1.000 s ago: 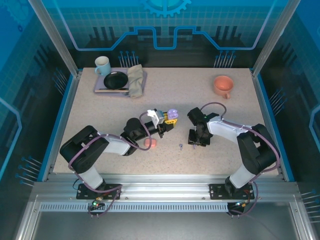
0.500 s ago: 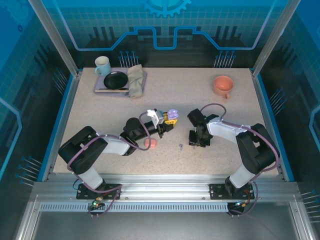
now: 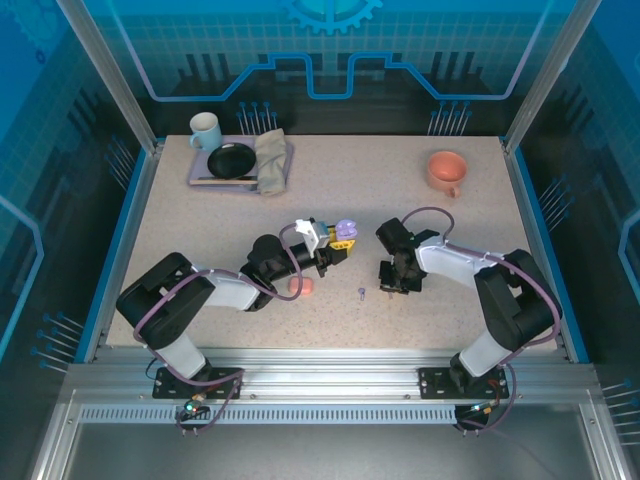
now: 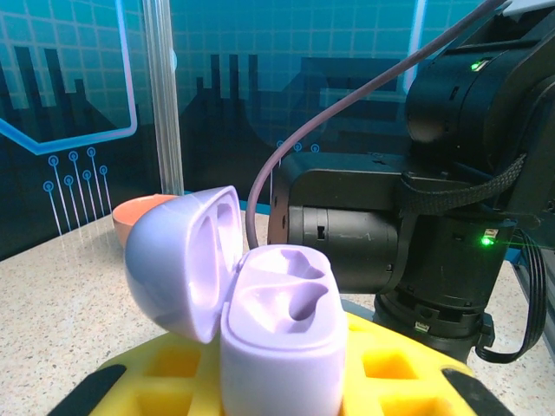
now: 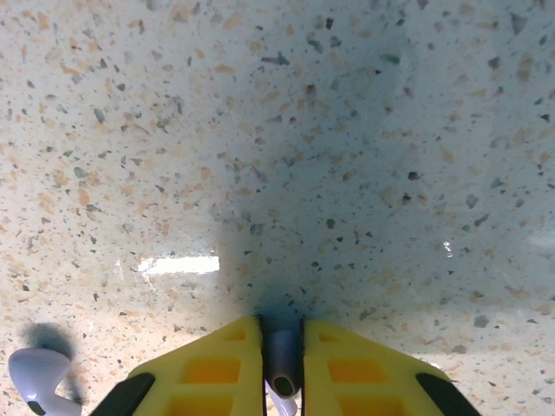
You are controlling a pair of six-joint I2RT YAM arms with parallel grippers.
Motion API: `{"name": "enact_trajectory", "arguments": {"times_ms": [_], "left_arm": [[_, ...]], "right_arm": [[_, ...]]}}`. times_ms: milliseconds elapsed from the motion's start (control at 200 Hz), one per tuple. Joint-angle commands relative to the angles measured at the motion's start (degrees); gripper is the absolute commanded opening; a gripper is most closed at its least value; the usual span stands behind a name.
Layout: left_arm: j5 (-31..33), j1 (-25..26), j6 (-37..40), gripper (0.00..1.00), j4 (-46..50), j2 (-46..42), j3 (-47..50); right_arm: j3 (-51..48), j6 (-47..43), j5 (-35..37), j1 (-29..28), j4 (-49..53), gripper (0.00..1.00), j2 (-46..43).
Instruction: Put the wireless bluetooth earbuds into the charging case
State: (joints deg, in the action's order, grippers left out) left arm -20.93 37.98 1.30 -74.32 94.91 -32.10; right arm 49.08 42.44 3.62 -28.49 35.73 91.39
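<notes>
From above, the left gripper is closed on a lilac charging case and holds it clear of the table; its wrist camera gives what the overhead cannot: the case stands upright between the yellow fingers, its lid hinged back to one side, two moulded wells showing in the top. Behind the case the black bulk of the right arm looms close.

The right gripper points straight down at the tabletop, just across from the left hand. Overhead I cannot tell what it has, but its own camera shows the yellow pads drawn nearly together with a lilac earbud pinched between them; a second lilac earbud lies loose on the table just off to the side of those fingers, in the gap between the two hands. A salmon-pink case sits on the table beside the left wrist.

The surface is pale speckled stone-look laminate; well beyond the right hand stands an orange cup; far beyond the left, a tray carries a pale mug, a black plate and a folded cloth; blue circuit-patterned panels and aluminium posts wall it all in.
</notes>
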Motion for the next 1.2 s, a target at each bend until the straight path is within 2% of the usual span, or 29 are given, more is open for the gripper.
{"name": "enact_trajectory", "arguments": {"times_ms": [0, 465, 820, 985, 1191], "left_arm": [[-2.0, -0.5, -1.3, 0.00, -0.4, -1.8, -1.3], [-2.4, -0.5, -1.0, 0.00, 0.4, -1.1, -1.3], [-2.6, -0.7, -0.8, 0.00, 1.5, -0.4, -2.7], [-2.6, -0.8, -0.9, 0.00, 1.9, -0.4, -3.0], [-2.6, -0.7, -1.0, 0.00, 2.4, -0.8, -3.0]], "right_arm": [[-1.7, 0.2, -2.0, -0.4, -0.9, 0.09, -0.1], [-0.8, 0.5, -2.4, 3.7, -1.6, 0.09, -9.5], [5.5, -0.1, -4.5, 8.0, -2.1, 0.09, -17.2], [5.9, -1.1, -5.2, 8.2, -2.5, 0.09, -16.2], [-0.4, -3.5, -5.5, 8.0, -7.8, 0.08, -11.1]]}}
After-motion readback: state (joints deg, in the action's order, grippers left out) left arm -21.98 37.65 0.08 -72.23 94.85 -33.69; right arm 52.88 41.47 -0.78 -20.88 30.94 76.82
